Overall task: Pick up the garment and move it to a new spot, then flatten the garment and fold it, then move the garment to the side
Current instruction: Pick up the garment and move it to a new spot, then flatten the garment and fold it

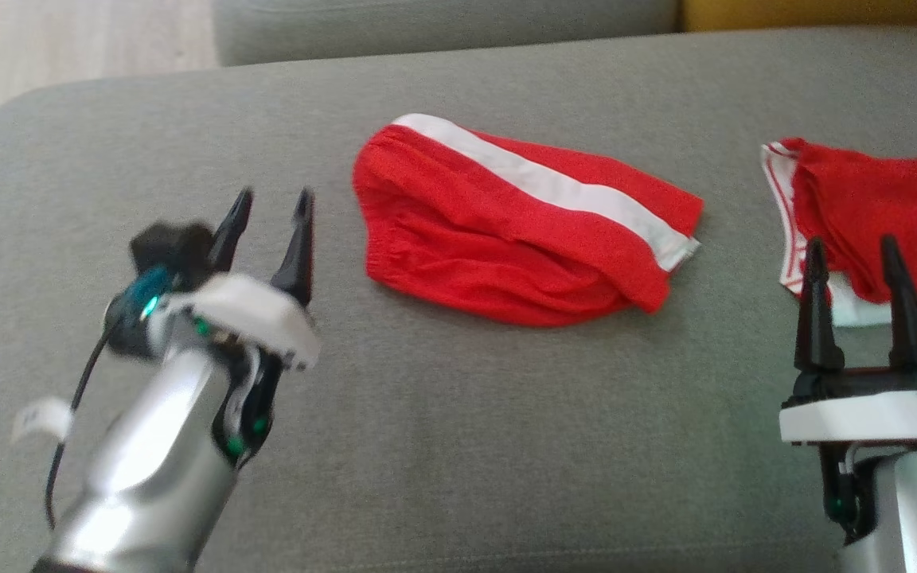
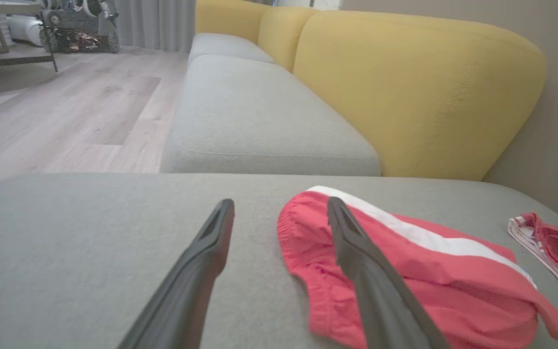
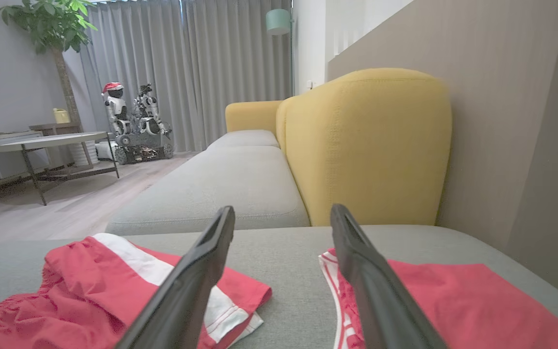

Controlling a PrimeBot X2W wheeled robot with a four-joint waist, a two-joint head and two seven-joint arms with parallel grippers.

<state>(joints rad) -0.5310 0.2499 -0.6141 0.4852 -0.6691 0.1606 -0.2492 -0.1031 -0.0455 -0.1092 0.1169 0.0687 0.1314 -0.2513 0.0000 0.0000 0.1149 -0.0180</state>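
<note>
From my head I look down on the grey cushion. The shorts lie in its middle, between my left gripper and my right gripper. Both stand wide open and hold nothing. The left one sits just beside the shorts' waistband, apart from it. A second red garment lies at the right, behind my right fingertips; I cannot tell whether they touch.

My wrist views add the room: a yellow backrest and wood floor. The right wrist also shows a table, a plant, curtains and another robot.

The shorts are red with a white side stripe, folded into a rumpled wedge. The gathered elastic waist is at the left end and the hem at the right.
</note>
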